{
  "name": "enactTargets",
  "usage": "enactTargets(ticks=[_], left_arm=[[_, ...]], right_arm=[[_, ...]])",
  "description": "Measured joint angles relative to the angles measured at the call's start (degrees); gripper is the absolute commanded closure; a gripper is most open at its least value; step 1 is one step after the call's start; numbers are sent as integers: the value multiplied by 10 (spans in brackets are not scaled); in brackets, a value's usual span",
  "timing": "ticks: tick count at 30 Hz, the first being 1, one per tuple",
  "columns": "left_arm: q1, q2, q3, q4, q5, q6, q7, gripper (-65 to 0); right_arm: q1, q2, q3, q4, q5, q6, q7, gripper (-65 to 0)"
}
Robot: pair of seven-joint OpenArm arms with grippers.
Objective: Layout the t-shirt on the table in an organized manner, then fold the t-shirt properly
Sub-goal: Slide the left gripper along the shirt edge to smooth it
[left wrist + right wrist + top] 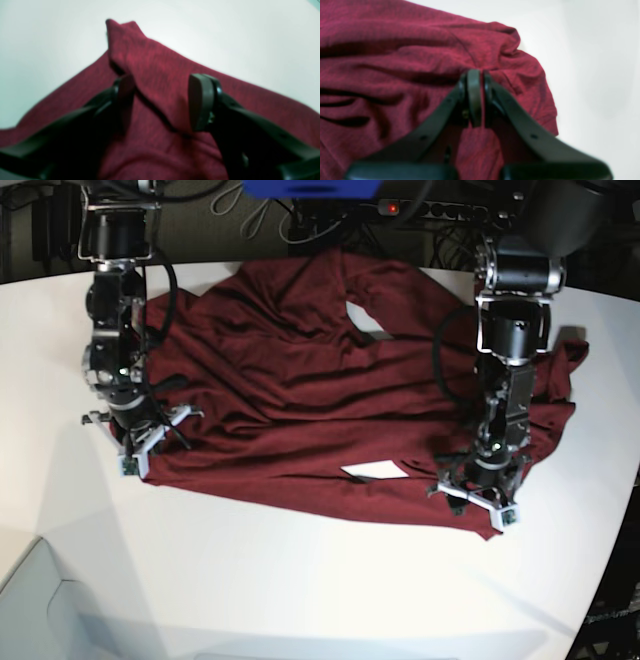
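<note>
The dark maroon t-shirt (300, 400) lies spread, wrinkled, across the far half of the white table (300, 580). My left gripper (478, 498) stands over the shirt's near right part. In the left wrist view this gripper (162, 100) is open, and a raised fold of the t-shirt (155, 62) runs between its fingers. My right gripper (140, 450) is at the shirt's left edge. The right wrist view shows it (478, 75) shut on the t-shirt (395, 62), with creases running into the tips.
The white table shows through a small gap in the shirt near its front edge. Cables and a power strip (440, 210) lie beyond the table's far edge. The table's curved edge (625, 520) passes close to the shirt on the right.
</note>
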Motion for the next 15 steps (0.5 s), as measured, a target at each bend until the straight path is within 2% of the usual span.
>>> enactTargets(ticks=[3,8,15], left_arm=[[5,1,-5,0,0,0,5,-335],[4,6,-50,0,-2,0,1,-334],[1,15,-49,-5,-2,0,3,-333]], right_arm=[[0,0,-1,-1,0,0,0,-7],[0,0,-1,-1,0,0,0,-7],[0,0,-2,-1,0,0,0,-7]])
